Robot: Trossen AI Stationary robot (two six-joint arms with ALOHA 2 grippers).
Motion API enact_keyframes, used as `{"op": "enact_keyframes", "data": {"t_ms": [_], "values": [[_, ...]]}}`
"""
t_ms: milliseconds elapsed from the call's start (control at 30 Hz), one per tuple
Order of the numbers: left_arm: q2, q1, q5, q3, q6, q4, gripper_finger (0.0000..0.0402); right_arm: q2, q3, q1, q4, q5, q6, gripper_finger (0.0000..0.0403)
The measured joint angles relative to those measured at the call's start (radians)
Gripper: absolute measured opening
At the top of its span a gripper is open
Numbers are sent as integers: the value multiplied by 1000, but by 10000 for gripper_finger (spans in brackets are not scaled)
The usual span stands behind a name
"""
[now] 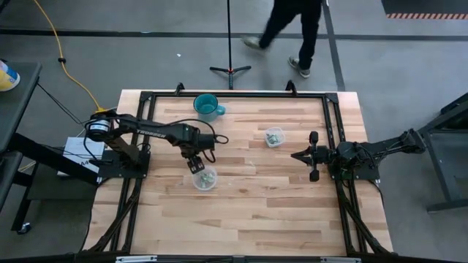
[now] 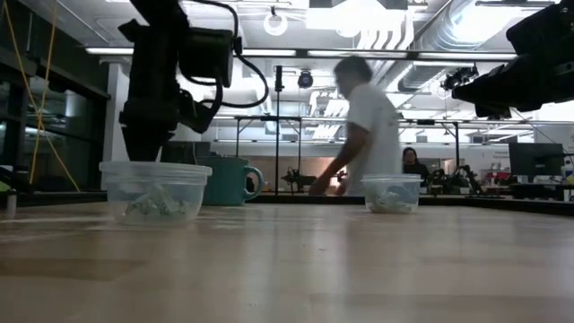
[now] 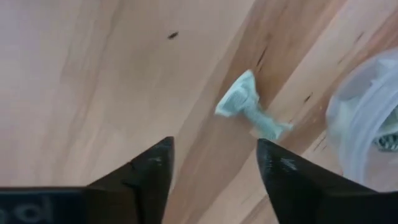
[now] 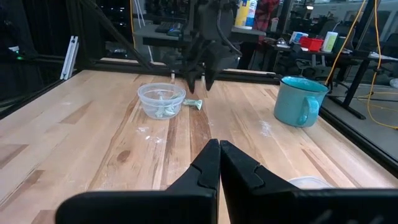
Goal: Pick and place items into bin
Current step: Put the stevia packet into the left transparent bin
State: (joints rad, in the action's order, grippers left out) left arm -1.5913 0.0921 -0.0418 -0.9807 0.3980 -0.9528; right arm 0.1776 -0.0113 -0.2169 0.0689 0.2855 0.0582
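Note:
A small pale green-grey piece [image 3: 252, 112] lies on the wooden table beside a clear plastic bin [image 3: 367, 124]; the right wrist view shows the same piece [image 4: 193, 104] next to that bin [image 4: 161, 99]. My left gripper [image 3: 214, 146] hangs open just above the piece, fingers pointing down, touching nothing. From above, the left gripper [image 1: 196, 166] stands at the bin's [image 1: 205, 178] far-left rim. The bin [image 2: 154, 191] holds several pieces. A second clear container [image 1: 274, 136] also holds pieces. My right gripper [image 4: 219, 155] waits shut near the table's right edge [image 1: 303, 155].
A teal mug [image 1: 207, 107] stands near the table's far edge, left of centre. A black frame runs round the table top [image 1: 241, 212]. A person [image 1: 292, 29] walks past beyond the far edge, next to a stand [image 1: 229, 69].

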Motion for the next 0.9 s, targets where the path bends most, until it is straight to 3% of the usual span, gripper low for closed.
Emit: {"op": "enact_keyframes", "data": {"t_ms": [233, 600, 733, 900], "values": [[0, 0, 12, 52, -27, 105, 308, 0, 0, 0, -1, 0, 2, 2], [0, 0, 34, 114, -25, 208, 310, 0, 0, 0, -4, 0, 2, 2], [0, 0, 34, 142, -27, 229, 279, 0, 0, 0, -4, 0, 2, 3], [0, 0, 34, 153, -38, 227, 183, 0, 0, 0, -4, 0, 2, 3]]}}
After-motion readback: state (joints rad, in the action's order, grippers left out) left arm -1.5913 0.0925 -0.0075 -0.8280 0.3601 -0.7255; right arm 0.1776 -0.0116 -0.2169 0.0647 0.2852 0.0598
